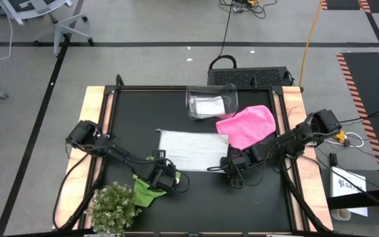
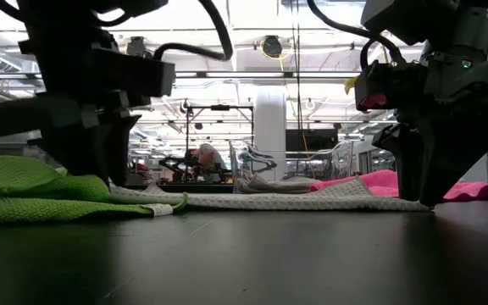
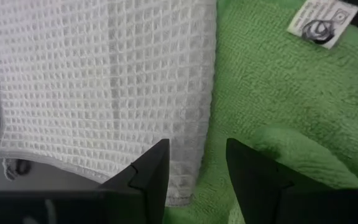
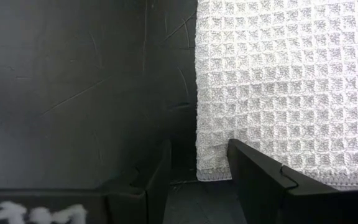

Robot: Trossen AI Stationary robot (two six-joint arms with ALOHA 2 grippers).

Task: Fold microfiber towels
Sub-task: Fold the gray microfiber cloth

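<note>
Left gripper, at the lower centre of the wrist frame, stands with its two dark fingers parted, a gap between them, straddling the seam where the flat white waffle-weave microfiber towel meets the lime-green plush microfiber towel; nothing is clamped. Right gripper likewise shows parted fingers, one finger over the bare black table top, the other over the white towel's corner; contact with the cloth is hard to judge. In the overhead frame the arms hide both corners and much of the green towel. The bright pink microfiber towel lies right of centre, partly behind the right arm. A clear plastic bin at upper centre holds a white cloth, indistinct through its wall. A small bushy green plant sits at lower left.
</note>
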